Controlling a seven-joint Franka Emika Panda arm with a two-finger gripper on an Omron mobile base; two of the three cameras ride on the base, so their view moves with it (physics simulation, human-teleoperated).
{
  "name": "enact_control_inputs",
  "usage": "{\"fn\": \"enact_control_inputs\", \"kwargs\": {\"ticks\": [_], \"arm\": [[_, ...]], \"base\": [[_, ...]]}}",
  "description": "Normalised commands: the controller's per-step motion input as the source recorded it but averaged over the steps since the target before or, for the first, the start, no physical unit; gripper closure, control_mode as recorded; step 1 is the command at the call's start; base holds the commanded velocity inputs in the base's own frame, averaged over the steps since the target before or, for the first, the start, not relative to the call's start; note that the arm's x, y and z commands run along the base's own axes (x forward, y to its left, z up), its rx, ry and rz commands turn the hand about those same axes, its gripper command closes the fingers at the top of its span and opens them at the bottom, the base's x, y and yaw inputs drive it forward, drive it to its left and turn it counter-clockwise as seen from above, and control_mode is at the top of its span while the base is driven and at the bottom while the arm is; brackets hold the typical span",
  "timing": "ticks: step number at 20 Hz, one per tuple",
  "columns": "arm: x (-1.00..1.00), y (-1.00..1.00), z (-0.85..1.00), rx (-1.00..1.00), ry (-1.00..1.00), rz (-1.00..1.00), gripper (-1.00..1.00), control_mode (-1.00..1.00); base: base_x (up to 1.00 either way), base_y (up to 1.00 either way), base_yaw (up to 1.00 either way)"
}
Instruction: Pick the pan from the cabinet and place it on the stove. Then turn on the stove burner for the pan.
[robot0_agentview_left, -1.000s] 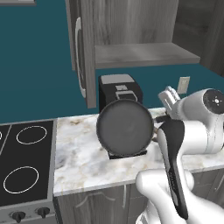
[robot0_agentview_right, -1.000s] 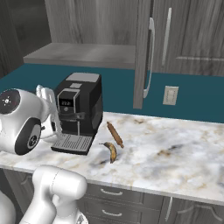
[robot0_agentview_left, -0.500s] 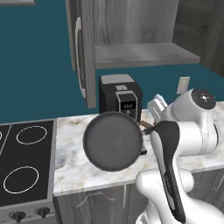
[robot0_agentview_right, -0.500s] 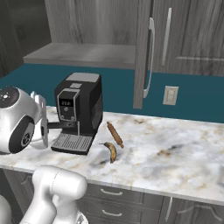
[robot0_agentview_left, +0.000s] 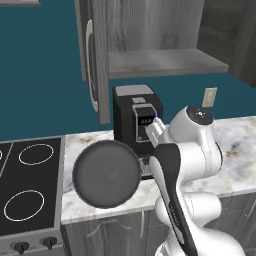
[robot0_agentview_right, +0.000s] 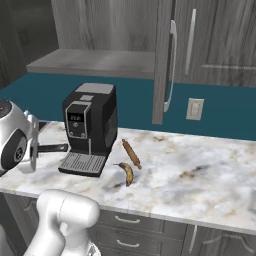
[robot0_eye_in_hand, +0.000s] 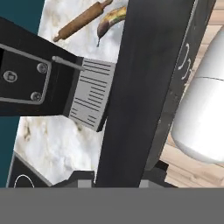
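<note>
Item: pan (robot0_agentview_left: 106, 173), round, dark grey, gripped by its long black handle (robot0_agentview_right: 51, 147) in the claw (robot0_eye_in_hand: 117, 183), whose fingers were closed on either side of that handle in the hand view. Position: held in the air over the left part of the marble tabletop (robot0_agentview_left: 235, 150), tilted with its inside facing the left base camera, just right of the stove (robot0_agentview_left: 27, 192). Change: one second before, the pan hung directly in front of the coffee machine (robot0_agentview_left: 137, 119); it had since travelled left and lower, clearing the machine's front and nearing the stove edge. The arm had swung left with it, and in the right base view had drawn further toward the left edge. Stove burner (robot0_agentview_left: 20, 204): the larger white ring, near left, bare. Cabinet (robot0_agentview_left: 95, 57): door open, grey shelf (robot0_agentview_left: 165, 62) above the machine. Also on the tabletop, right of the machine: rolling pin (robot0_agentview_right: 131, 153) and banana (robot0_agentview_right: 127, 173), lying near each other, unmoved.
</note>
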Motion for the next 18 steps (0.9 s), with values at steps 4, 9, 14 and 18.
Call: {"fn": "enact_control_inputs", "kwargs": {"ticks": [4,9,14,18], "arm": [[0.01,0.48,-0.37,0.05,0.06,0.0,1.0,-1.0],[0.24,0.02,-0.47,0.16,0.0,0.0,1.0,-1.0],[0.12,0.12,-0.49,0.18,-0.05,0.04,1.0,-1.0],[0.0,0.34,-0.57,0.18,-0.11,0.09,1.0,-1.0]], "base": [[0.0,0.0,0.0],[0.0,0.0,0.0],[0.0,0.0,0.0],[0.0,0.0,0.0]]}}
